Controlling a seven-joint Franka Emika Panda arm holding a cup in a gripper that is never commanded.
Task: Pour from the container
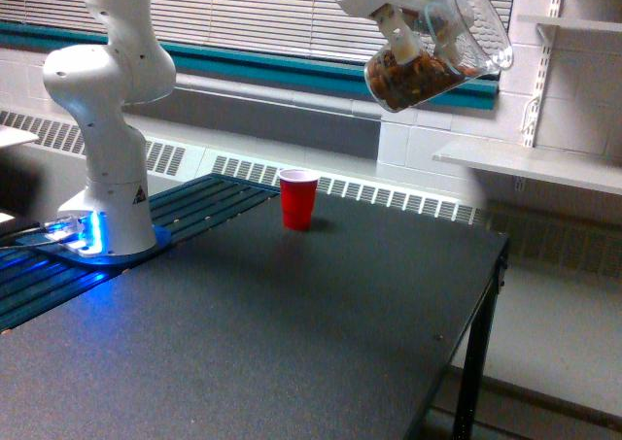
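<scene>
High at the top of the exterior view, my gripper [413, 34] is shut on the container [437, 51], a clear beaker with a flared rim. The beaker is tilted, rim up toward the exterior view's right, with brown granular material pooled in its lower end. A red plastic cup [298, 199] stands upright on the dark table [321, 323], well below the beaker and toward the exterior view's left of it. Nothing falls from the beaker.
The arm's white base [107, 207] sits on a blue-lit mount at the table's left. Behind the table run a radiator grille, a window with blinds and a white wall shelf [535, 163] at the exterior view's right. The table's right edge drops to the floor.
</scene>
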